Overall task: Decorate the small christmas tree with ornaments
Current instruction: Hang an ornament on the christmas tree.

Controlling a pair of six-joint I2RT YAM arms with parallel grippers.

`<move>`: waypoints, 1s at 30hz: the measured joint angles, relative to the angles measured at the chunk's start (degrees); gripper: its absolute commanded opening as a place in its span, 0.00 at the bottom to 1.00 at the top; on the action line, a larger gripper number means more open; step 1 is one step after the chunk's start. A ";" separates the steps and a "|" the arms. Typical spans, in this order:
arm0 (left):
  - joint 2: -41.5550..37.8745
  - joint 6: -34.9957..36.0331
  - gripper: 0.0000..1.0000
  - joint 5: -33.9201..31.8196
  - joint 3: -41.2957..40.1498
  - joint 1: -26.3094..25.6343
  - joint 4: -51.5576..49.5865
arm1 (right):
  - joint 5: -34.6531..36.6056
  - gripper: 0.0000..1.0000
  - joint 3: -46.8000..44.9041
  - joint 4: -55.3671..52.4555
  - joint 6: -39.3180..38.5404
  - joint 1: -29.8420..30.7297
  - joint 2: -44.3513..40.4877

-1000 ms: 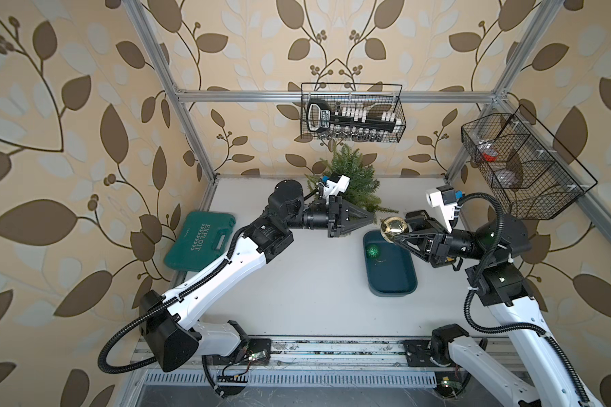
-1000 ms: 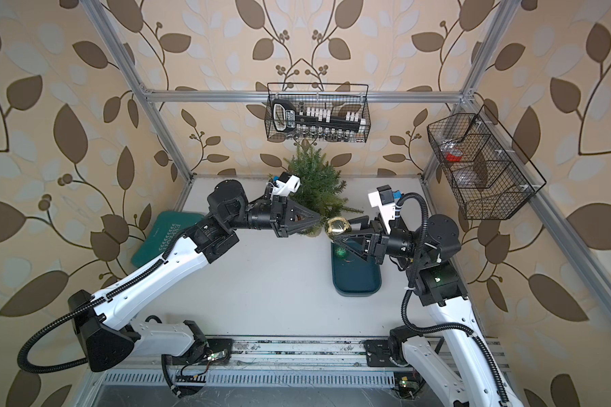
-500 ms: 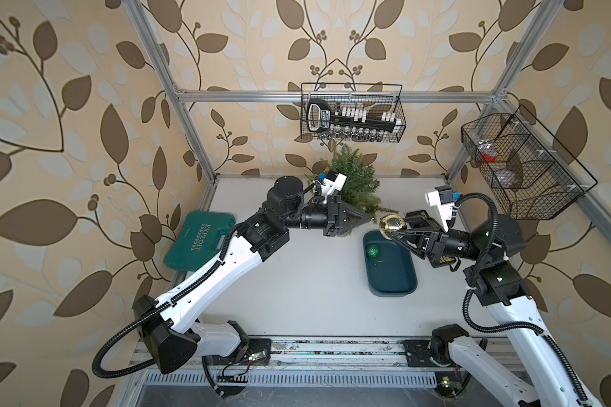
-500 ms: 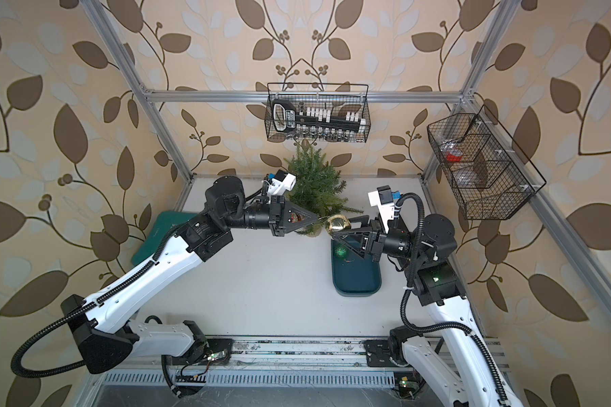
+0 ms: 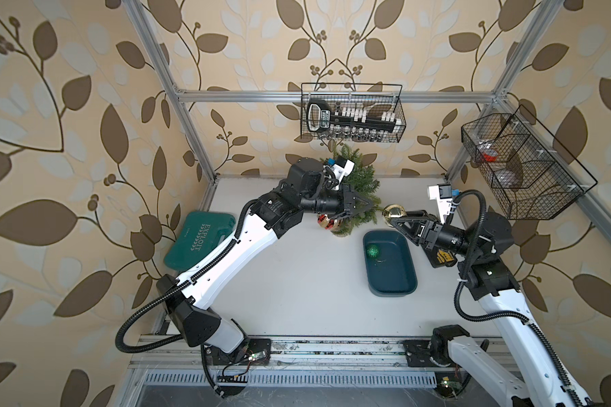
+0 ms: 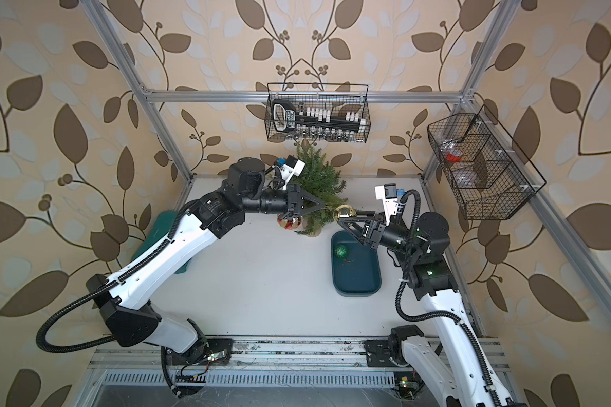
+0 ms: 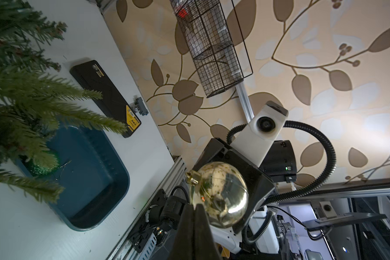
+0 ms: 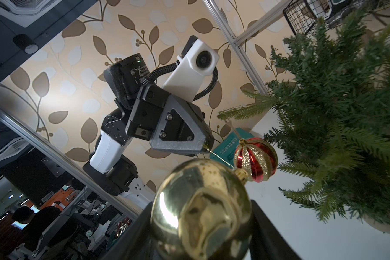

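The right gripper (image 5: 392,220) clamps the gold ball (image 5: 394,211) just beside the small tree (image 5: 364,183), while the closed left gripper (image 5: 370,205) pinches that ball's thread (image 8: 221,158). The red striped ball (image 5: 327,222) hangs on the tree; the green ball (image 5: 373,251) lies in the tray (image 5: 394,278).

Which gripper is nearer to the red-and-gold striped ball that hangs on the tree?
Left. The left gripper is just over the striped ball, shut on the string of the gold ball. The right gripper, farther off, holds that ball.
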 measured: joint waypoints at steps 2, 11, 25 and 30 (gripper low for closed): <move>2.03 1.44 0.00 -1.09 2.34 0.00 -1.64 | 0.94 0.58 -0.81 0.96 0.63 -0.39 0.52; 7.58 5.42 0.00 -4.72 10.36 0.00 -7.50 | 4.00 0.58 -2.62 4.61 1.77 -1.01 1.84; 14.78 7.63 0.00 -8.87 17.66 -0.50 -13.73 | 5.99 0.58 -5.31 6.88 2.19 -2.80 3.52; 16.00 8.00 0.00 -10.05 19.65 -0.90 -14.43 | 5.97 0.58 -5.84 8.07 2.47 -3.50 4.17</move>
